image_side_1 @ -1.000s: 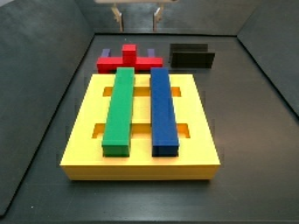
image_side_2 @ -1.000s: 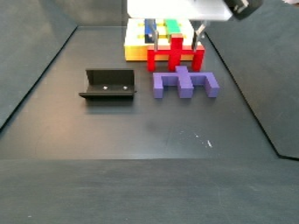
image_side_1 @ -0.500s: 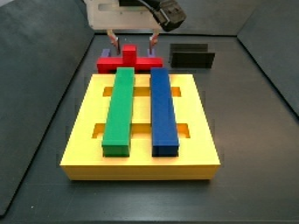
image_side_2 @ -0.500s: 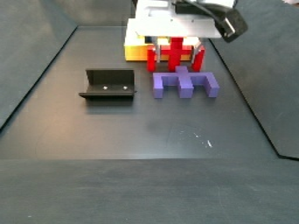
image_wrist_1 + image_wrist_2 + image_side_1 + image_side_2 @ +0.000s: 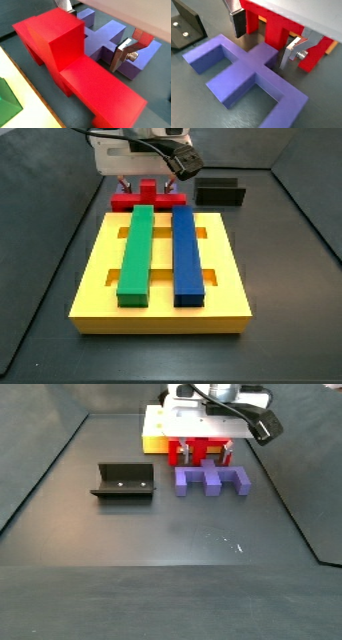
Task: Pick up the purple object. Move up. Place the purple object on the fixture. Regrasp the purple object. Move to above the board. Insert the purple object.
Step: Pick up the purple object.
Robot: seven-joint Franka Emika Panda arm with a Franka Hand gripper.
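Hanging low over the far end of the dark desk (image 5: 160, 564), my pincer (image 5: 264, 39) has its silver fingers (image 5: 237, 21) spread apart with nothing clamped between them. In both wrist views the plates stand on the same side of the red cross-shaped block (image 5: 70, 70), one finger (image 5: 124, 54) down in the gap between that red block and the wide violet-purple bridge-like block (image 5: 244, 75).

A wrist view shows the purple block lying flat on the floor, its legs and centre post spread out, just beside the red block; whether the two touch I cannot tell. A side view (image 5: 211, 480) shows it nearer the camera than the red block (image 5: 201, 450), free of my fingers. From the opposite side (image 5: 118, 189) only a sliver of purple peeks out behind the red block (image 5: 146, 196).

That same side view gives the large yellow slotted board (image 5: 160, 303) in full, carrying a long green bar (image 5: 136, 248) and a long blue bar (image 5: 187, 251) side by side. The small black L-shaped fixture (image 5: 122, 481) stands well apart from my pincer (image 5: 201, 454), beside the purple block.
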